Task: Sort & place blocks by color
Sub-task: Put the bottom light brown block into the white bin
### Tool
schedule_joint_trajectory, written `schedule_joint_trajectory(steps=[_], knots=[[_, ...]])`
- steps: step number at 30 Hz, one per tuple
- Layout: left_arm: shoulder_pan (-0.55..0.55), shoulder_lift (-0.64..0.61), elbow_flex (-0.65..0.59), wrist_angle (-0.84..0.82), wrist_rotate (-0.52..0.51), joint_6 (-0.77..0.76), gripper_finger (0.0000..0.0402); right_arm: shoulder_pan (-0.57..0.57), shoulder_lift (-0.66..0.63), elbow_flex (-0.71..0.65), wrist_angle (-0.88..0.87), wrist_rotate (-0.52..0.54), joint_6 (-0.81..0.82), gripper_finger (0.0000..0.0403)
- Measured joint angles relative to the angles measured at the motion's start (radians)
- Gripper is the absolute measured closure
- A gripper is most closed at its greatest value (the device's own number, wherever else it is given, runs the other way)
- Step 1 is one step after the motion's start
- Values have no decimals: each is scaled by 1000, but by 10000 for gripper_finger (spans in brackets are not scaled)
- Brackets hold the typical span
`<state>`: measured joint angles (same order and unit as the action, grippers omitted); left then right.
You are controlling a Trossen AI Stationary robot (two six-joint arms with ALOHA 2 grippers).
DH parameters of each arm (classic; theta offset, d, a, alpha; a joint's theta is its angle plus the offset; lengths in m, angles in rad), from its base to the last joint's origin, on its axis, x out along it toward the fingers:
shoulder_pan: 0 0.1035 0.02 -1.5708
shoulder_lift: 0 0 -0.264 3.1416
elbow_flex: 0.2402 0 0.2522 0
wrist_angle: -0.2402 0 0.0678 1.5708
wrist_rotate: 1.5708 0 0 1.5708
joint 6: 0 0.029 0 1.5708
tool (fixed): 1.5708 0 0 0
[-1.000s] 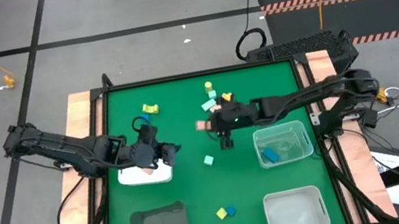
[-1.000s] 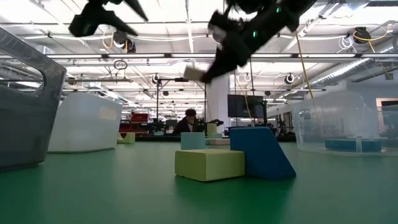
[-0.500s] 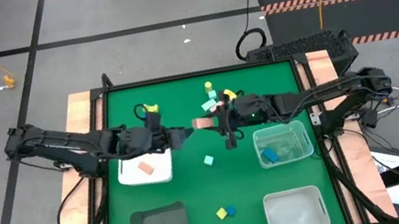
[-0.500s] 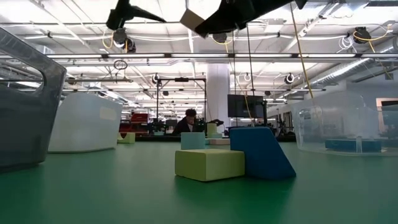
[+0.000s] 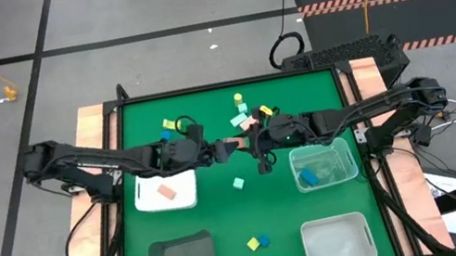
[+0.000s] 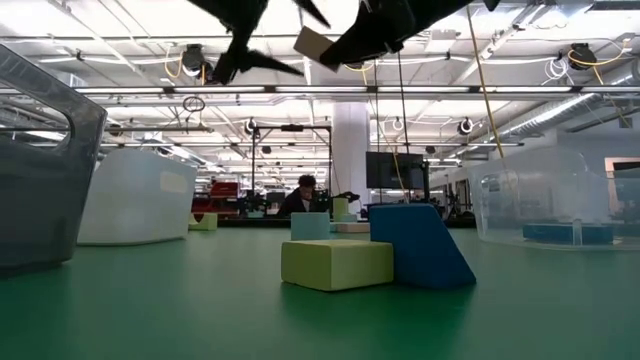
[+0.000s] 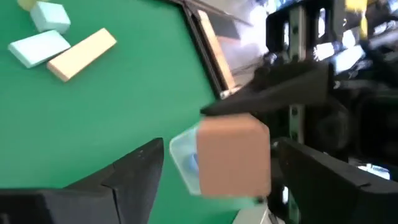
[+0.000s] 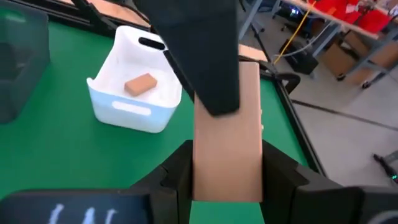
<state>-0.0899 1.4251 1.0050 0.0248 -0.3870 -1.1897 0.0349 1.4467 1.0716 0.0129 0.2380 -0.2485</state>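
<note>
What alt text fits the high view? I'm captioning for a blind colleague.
Above a green table, the right gripper holds a pink bar out to the open left gripper at mid-table. A white tray beneath the left arm holds one pink block; other blocks lie scattered.

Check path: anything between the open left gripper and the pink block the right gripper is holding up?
Nothing visible. The left gripper is open, its fingers either side of the pink block, which the right gripper holds above the mat.
</note>
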Motion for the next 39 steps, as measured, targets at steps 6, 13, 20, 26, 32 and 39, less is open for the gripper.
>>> schedule_joint_trajectory(steps=[6, 13, 20, 26, 32, 39], knots=[[8, 50, 4, 36, 2, -44, 162, 0, 1, 0, -55, 2, 1, 292], [12, 48, 2, 38, -2, -20, 269, 0, 1, 0, -63, 8, 0, 292], [11, 48, 2, 41, 4, -19, 268, 2, 1, 1, -81, 0, 0, 265], [10, 48, 2, 37, -1, 3, 268, 12, 0, 1, -194, -8, 69, 161], [32, 48, 2, 9, -34, 41, 268, 27, 0, 1, -364, -8, 237, 115], [78, 27, 2, -210, -20, 86, 268, 47, 0, 1, -527, -38, 476, 121]])
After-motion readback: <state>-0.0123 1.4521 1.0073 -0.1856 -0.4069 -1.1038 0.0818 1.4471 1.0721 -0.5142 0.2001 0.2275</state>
